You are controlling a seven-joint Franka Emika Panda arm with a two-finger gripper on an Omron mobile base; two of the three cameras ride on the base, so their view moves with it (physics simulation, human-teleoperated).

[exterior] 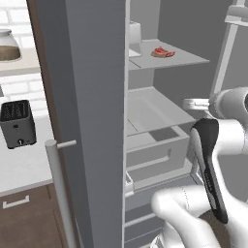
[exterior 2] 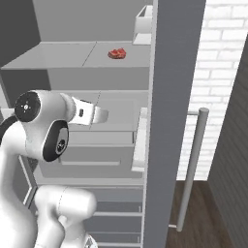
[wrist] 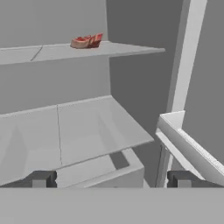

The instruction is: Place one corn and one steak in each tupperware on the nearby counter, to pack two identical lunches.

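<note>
Grey shelves of an open fridge (exterior: 160, 116) fill most of what we see, its tall door (exterior: 92, 121) swung out beside us with a pale bar handle (exterior: 58, 189). On the upper shelf (wrist: 65, 51) we find a steak (wrist: 87, 41), a flat red slab with pale marbling, lying alone around the middle of the shelf's depth; it also shows from the left base view (exterior: 162, 52) and the right base view (exterior 2: 117, 53). Below it sit a lower shelf and a drawer (exterior: 155, 145). Our gripper (wrist: 112, 179) hangs in front of the lower shelf, well below the steak, its two dark fingertips (wrist: 40, 179) standing wide apart with nothing between them. In the left base view we see the counter (exterior: 19, 164) carrying a dark toaster (exterior: 18, 124), with a glass jar (exterior: 8, 46) on a ledge above.
</note>
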